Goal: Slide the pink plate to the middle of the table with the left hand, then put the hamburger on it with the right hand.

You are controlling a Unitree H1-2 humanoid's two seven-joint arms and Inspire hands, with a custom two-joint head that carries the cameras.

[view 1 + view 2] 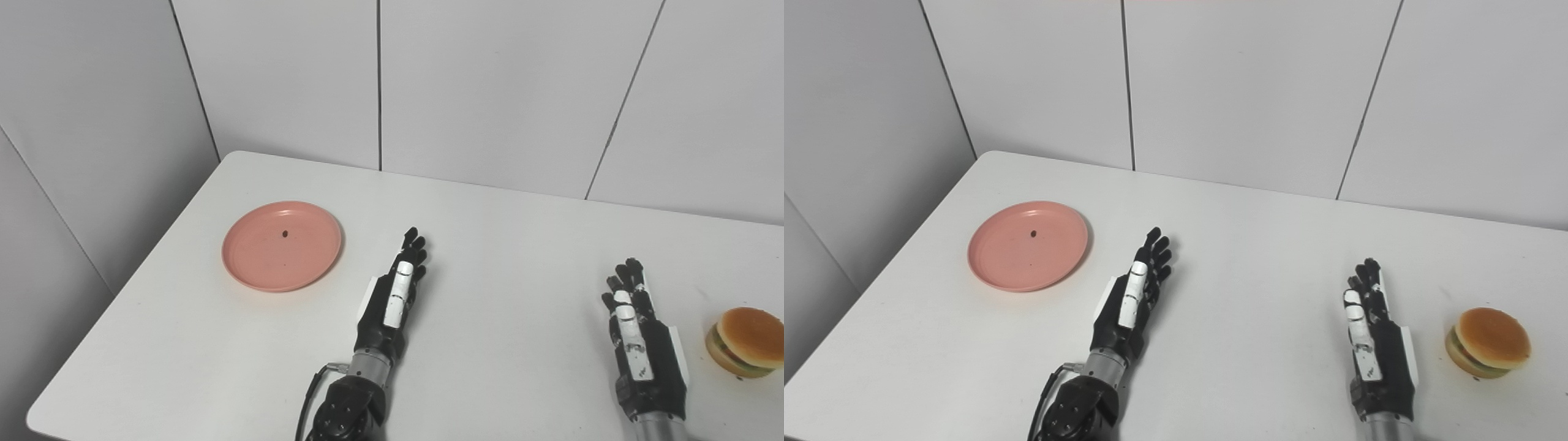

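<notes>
Two black robot hands hover over a white desk (490, 245), both empty and with fingers extended. The left hand (395, 297) is held edge-up near the middle of the desk, its fingers straight, lying close together and pointing toward the far edge; it grips nothing and touches neither the plate nor, as far as can be told, the desk surface. The right hand (637, 324) is likewise upright and unclenched toward the right side of the desk, fingers stretched out and slightly spread, holding nothing.

The pink plate (282, 245) lies flat near the desk's left edge, toward the far left corner, apart from the left hand and on its left side, a little farther from the near edge than the fingertips. A small dark speck (285, 233) sits on the plate's inner surface.

The hamburger (1488, 350) rests on the desk by the right edge, near the right hand but clear of it, on that hand's outer side, tilted slightly with its bun top facing up.
</notes>
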